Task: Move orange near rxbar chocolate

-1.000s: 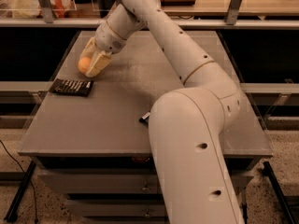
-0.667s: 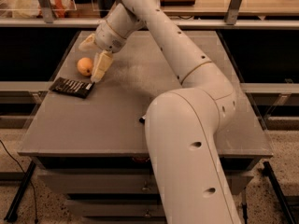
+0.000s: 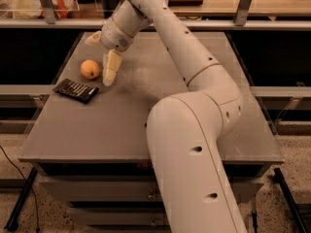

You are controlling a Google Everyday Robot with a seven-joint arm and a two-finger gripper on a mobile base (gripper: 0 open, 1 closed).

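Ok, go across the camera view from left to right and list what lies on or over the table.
rxbar chocolate → orange → gripper, open, with one finger just right of the orange → robot arm, whose bulky near link is lower right of the gripper.

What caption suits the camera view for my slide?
Small round orange fruit on grey table beside black snack-bar wrapper; open cream two-finger gripper beside the fruit.
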